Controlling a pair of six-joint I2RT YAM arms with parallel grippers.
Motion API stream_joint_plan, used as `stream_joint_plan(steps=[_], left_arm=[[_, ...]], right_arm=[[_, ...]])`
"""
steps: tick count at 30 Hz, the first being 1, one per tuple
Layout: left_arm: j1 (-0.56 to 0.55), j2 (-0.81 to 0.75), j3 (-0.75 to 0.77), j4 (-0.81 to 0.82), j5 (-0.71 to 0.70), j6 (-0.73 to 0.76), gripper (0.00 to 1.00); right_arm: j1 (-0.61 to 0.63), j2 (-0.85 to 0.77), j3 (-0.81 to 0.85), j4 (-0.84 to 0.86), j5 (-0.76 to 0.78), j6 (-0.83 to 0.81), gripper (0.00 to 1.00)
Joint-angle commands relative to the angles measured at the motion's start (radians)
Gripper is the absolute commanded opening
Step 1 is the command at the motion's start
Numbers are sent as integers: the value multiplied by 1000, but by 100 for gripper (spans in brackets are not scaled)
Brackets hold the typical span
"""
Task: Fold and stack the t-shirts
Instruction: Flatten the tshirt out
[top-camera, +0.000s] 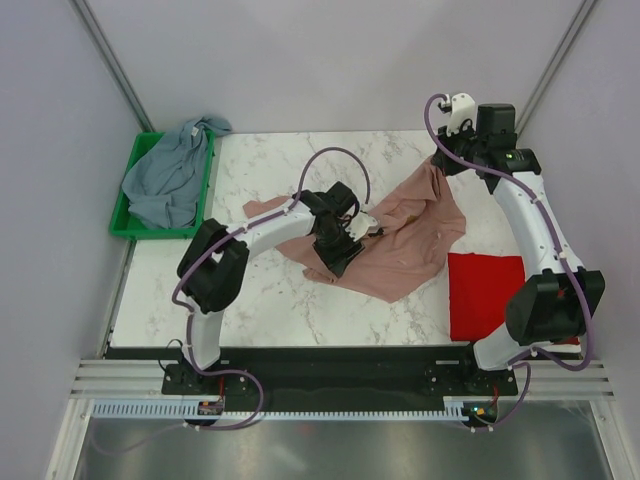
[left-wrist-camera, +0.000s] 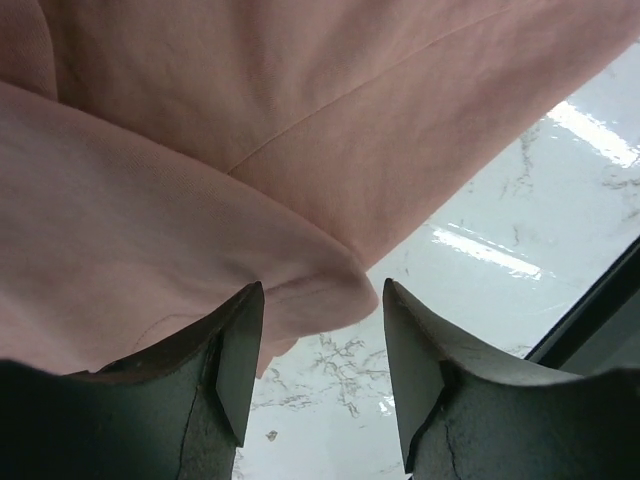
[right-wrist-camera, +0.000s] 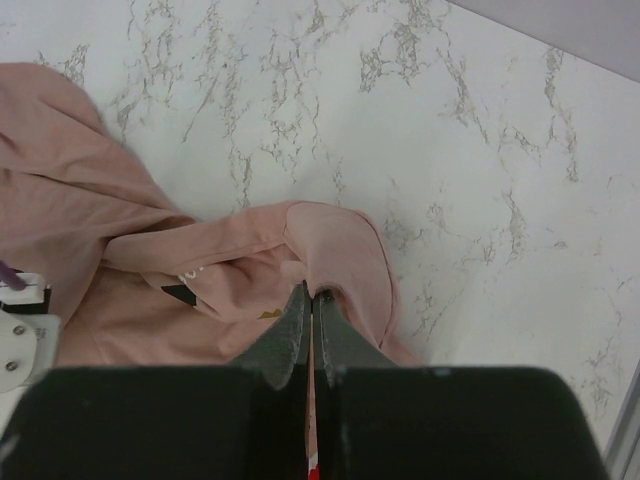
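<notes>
Left claw (left-wrist-camera: 322, 300) spread wide, low centre, the pink tee (left-wrist-camera: 250, 150) sagging between its tips; right claw (right-wrist-camera: 312, 300) pinches its fold.

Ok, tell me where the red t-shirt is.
In the top view, the red t-shirt lies flat at the table's near right corner, just right of the pink t-shirt.

One dusty-pink t-shirt (top-camera: 400, 250), one red t-shirt (top-camera: 485, 295) and one grey-blue t-shirt (top-camera: 170, 175) make three shirts. There is one green bin (top-camera: 122, 222) and one marble worktop (top-camera: 270, 290). Two arms show: a left arm (top-camera: 270, 228) and a right arm (top-camera: 535, 220).
</notes>
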Motion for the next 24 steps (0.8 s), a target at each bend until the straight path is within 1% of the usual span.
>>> stream_joint_plan(steps=[1,4,5,6,7,9,10,11,12,14,16,17,18,20,21,22,24], left_arm=[[0,49,34,-5,-45,-31,58],[0,73,52,-6,-63,-28,54],[2,77,57,-10,-62,-28,52],[0,78,62,-11,-59,-30,47],[0,77,71,-13,-57,-30,35],[2,58,78,-14,-66,-28,23],[2,49,82,-16,-72,-25,10],[2,35,82,-16,-83,-24,4],[3,-3,80,-16,-89,-22,2],[7,-58,74,-20,-123,-4,2],[28,-158,68,-26,-160,37,2],[43,-195,68,-28,-201,73,2],[86,-268,71,-33,-236,87,2],[147,-333,80,-33,-255,114,2],[181,-365,98,-33,-262,140,2],[250,-406,112,-33,-272,153,2],[312,-437,164,-31,-282,191,2]], right_arm=[[-3,-40,-1,34,-23,-6,0],[-5,-41,-5,34,-24,-4,0],[-3,-43,-5,35,-23,-4,0],[-3,-46,-7,37,-21,-4,0],[-3,-47,-8,37,-20,-6,0],[-5,-52,-8,37,-18,-4,0],[-5,-54,-8,38,-18,-4,0],[-5,-54,-7,37,-15,-4,0],[-5,-55,-5,40,-15,-6,0],[-5,-55,5,38,-12,-9,0],[-5,-57,33,48,20,-9,0],[-6,-55,45,61,29,-9,0],[-6,-55,73,72,49,-7,0],[-6,-54,108,86,59,-7,0],[-8,-43,151,91,62,-12,0],[-8,-37,172,91,66,-11,0],[-6,-18,235,91,80,-9,0]])
